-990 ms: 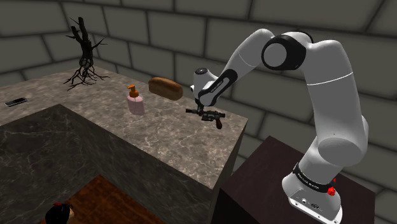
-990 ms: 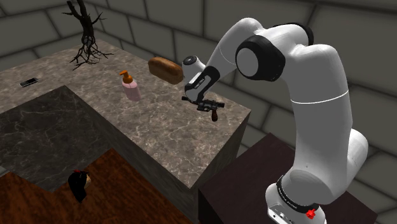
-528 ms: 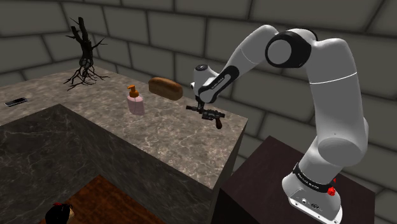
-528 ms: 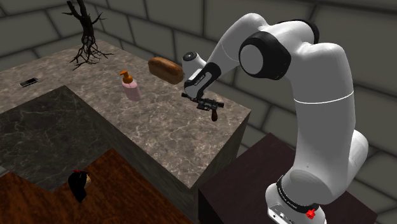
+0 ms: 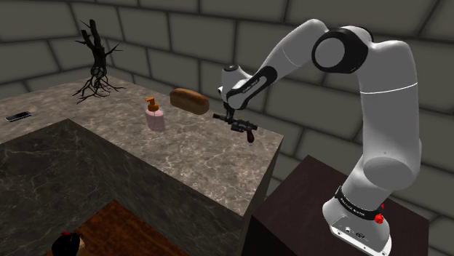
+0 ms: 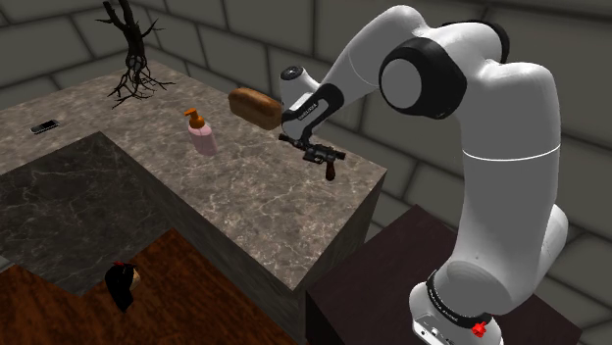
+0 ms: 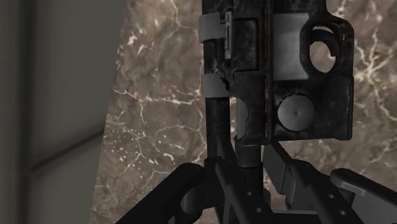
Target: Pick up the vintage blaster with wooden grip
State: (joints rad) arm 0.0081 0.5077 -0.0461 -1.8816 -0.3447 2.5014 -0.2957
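Note:
A dark blaster [image 5: 242,127] with a brown grip hangs a little above the marble counter [image 5: 182,160], near its corner beside the stand. My black gripper [image 5: 230,116] is shut on the blaster's body from above. In the second exterior view the blaster [image 6: 323,157] hangs tilted under the gripper [image 6: 304,143], grip pointing down. The wrist view has the blaster's dark grey body [image 7: 273,70] clasped between the fingers [image 7: 216,114], with marble beneath it.
On the counter stand a pink soap dispenser [image 5: 154,116], a brown bread loaf [image 5: 189,100] and a dark bare tree figure [image 5: 96,62]. A small phone [image 5: 18,116] lies at the far end. The dark stand [image 5: 327,211] sits below the counter's corner.
The gripper has risen with the blaster in it, lifting it higher above the counter and slightly toward the wall. The arm's elbow has swung upward.

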